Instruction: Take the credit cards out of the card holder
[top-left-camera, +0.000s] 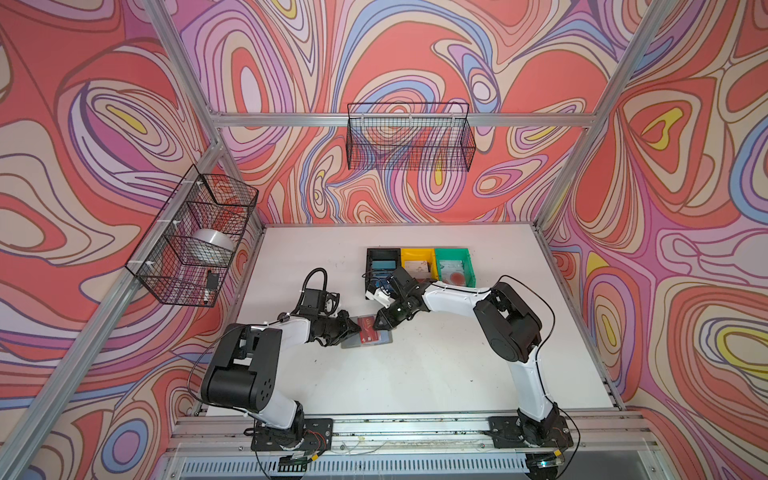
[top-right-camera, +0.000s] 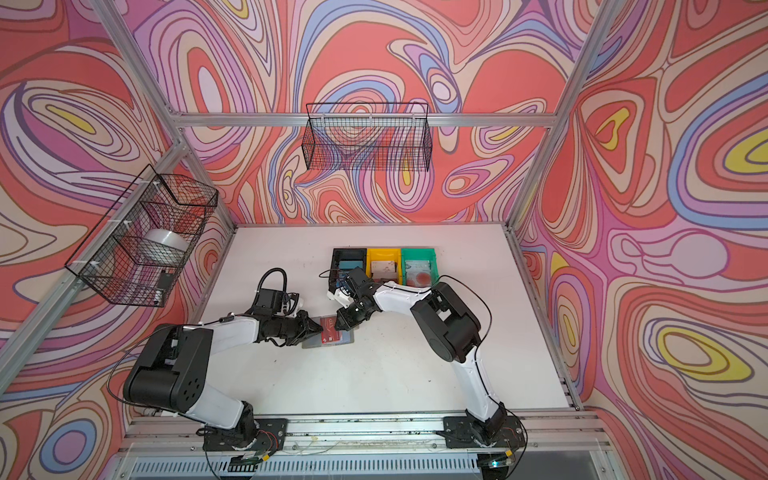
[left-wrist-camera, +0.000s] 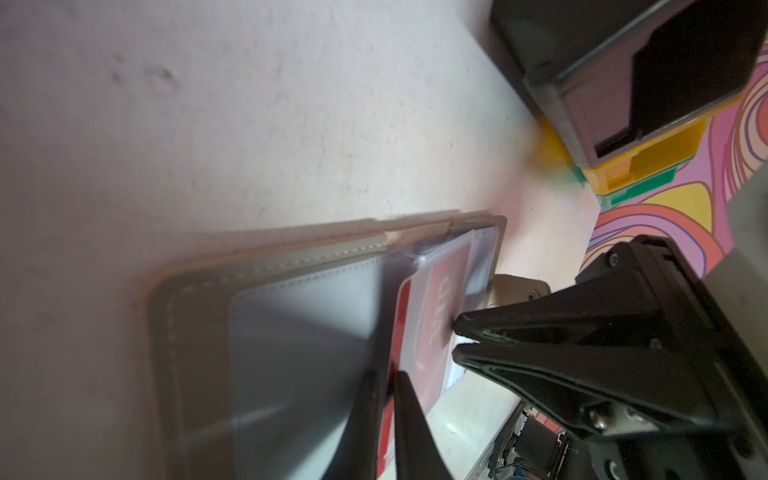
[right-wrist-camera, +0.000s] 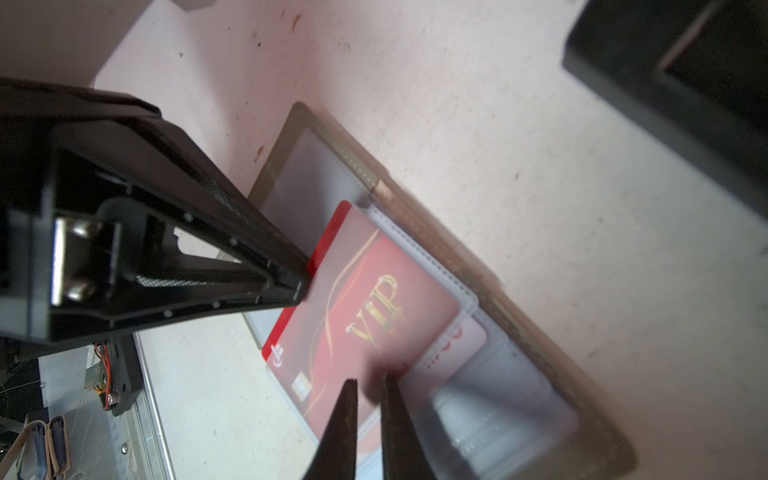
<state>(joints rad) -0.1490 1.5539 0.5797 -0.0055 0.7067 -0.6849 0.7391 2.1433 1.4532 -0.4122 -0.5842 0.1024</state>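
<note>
The grey card holder (top-left-camera: 385, 342) (top-right-camera: 345, 341) lies open on the white table, between both arms. A red card (top-left-camera: 368, 331) (right-wrist-camera: 374, 291) with gold "VIP" lettering sticks partly out of its translucent pocket. My left gripper (top-left-camera: 358, 328) (left-wrist-camera: 385, 376) is shut on the card's bare red edge. From the opposite side, my right gripper (top-left-camera: 377, 326) (right-wrist-camera: 370, 379) is partly open at the pocket's plastic edge. A whitish card with red marks (right-wrist-camera: 463, 338) sits in a pocket beneath the red one.
Black (top-left-camera: 384, 250), yellow (top-left-camera: 417, 250) and green (top-left-camera: 453, 250) bins stand in a row behind the holder, with cards inside; the right forearm reaches past their front. Wire baskets hang on the left wall (top-left-camera: 195, 237) and back wall (top-left-camera: 409, 137).
</note>
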